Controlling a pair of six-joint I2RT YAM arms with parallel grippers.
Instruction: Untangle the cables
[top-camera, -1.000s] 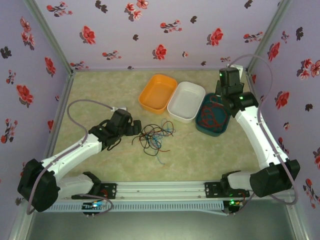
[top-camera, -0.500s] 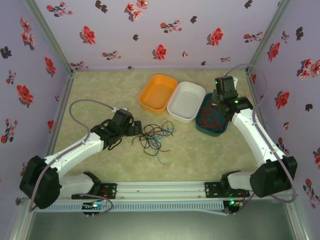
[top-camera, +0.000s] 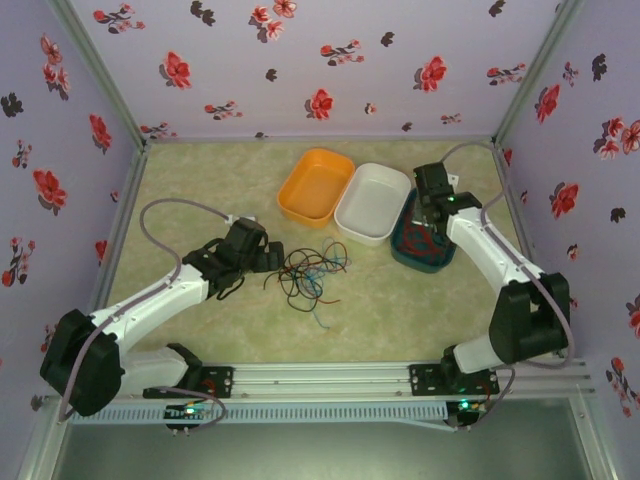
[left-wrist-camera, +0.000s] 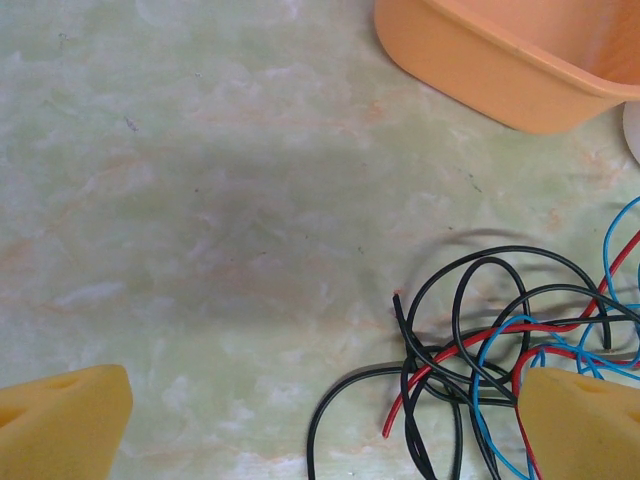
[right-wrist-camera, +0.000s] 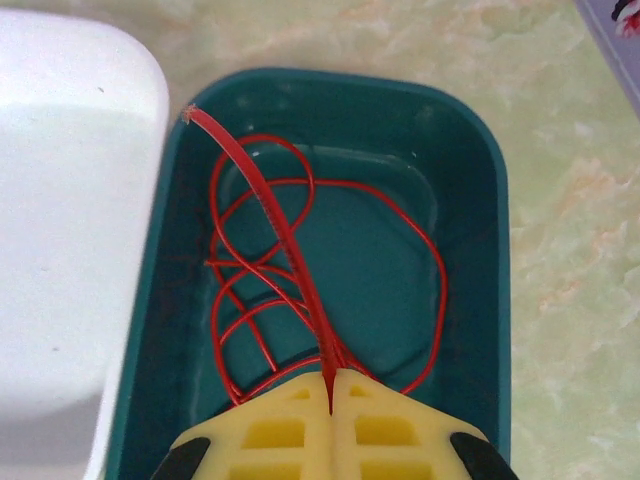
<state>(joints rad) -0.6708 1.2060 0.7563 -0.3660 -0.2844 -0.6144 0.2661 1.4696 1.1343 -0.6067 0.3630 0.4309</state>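
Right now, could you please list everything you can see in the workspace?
orange tray: one, orange, far middle of the table, empty
white tray: one, white, next to the orange tray on its right, empty
teal tray: one, dark teal, right of the white tray
red cable: one, red, looped inside the teal tray
cable tangle: black, red and blue strands, count unclear, table centre
table: one, marbled green-beige
left gripper: yellow pads, open, beside the cable tangle
right gripper: yellow pads, shut on the red cable

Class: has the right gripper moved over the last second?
Yes. The right gripper shifted left and nearer, from the teal tray's far right corner to over the tray itself.
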